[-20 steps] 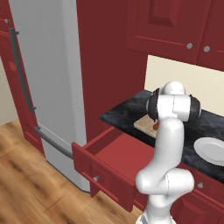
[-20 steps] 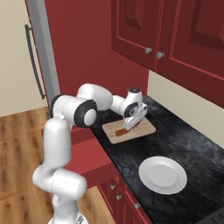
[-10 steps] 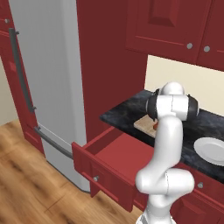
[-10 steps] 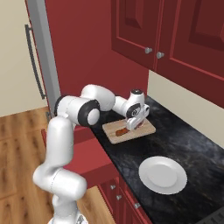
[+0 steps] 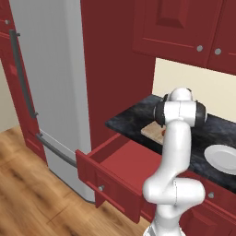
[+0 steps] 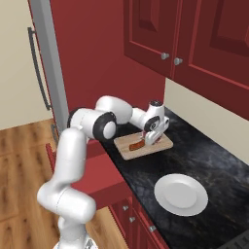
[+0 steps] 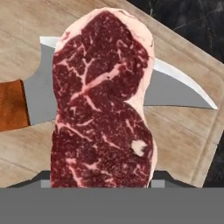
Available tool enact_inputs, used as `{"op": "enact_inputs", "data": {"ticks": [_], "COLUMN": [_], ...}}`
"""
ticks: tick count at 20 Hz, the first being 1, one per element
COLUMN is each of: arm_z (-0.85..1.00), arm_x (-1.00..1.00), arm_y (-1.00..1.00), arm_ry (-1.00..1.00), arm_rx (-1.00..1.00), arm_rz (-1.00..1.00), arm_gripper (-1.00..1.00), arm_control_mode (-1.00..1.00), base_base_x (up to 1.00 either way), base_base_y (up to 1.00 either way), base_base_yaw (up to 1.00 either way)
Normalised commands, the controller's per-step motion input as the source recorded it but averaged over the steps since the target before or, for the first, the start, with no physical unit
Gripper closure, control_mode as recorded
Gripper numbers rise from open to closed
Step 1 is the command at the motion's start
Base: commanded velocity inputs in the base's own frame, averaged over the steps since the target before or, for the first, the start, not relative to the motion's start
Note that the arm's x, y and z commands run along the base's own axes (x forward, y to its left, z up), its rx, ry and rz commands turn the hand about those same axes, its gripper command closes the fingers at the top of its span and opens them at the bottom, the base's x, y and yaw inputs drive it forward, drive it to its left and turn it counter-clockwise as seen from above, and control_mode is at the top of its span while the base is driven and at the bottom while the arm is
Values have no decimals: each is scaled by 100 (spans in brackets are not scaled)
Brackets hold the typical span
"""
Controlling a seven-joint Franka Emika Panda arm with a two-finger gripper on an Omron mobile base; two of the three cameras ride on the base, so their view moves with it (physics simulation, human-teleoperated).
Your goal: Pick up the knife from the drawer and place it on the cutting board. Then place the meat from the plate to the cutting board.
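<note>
Meat (image 7: 103,100), red with pale marbling, hangs in front of the hand camera, running from 12 o'clock down to 6 o'clock of the hand view. Its lower end sits between the gripper's (image 6: 147,138) two dark tips, which close on it from either side. Behind the slab lies the knife (image 7: 175,89): its silver-grey blade shows on both sides of the meat, the point aimed toward 3 o'clock, and the reddish-brown handle lies at 9 o'clock. The knife rests flat on the cutting board (image 7: 183,140); whether the meat touches the board or hangs just above it cannot be told.

From the right base camera, the cutting board (image 6: 160,145) lies on the dark counter (image 6: 214,165), with the gripper directly over it and the knife's handle seen as a reddish-brown strip on the wood. At 5 o'clock from the board, well apart, sits the white plate (image 6: 181,194), bare. From the left base camera, the drawer (image 5: 124,166) stands pulled out below the counter edge, its flat red inside holding nothing, with the plate (image 5: 222,157) at 3 o'clock.
</note>
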Motion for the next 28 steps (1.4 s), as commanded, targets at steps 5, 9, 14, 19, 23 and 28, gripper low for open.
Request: {"op": "enact_inputs", "data": {"ticks": [5, 9, 14, 19, 23, 28], "arm_z": [-22, -28, -5, 0, -1, 1], "arm_x": [32, 6, -8, -37, -61, -52], "arm_y": [-8, 0, 0, 1, 14, 0], "arm_ry": [3, 1, -3, -12, -20, -19], "arm_rx": [0, 0, 0, 0, -3, 0], "arm_rz": [2, 1, 0, 0, 0, 0], "arm_gripper": [100, -100, -100, -100, -100, -100], "arm_control_mode": [-100, -100, -100, -100, -100, -100], "base_base_x": [0, 0, 0, 0, 0, 0], "base_base_y": [0, 0, 0, 0, 0, 0], "base_base_yaw": [0, 0, 0, 0, 0, 0]}}
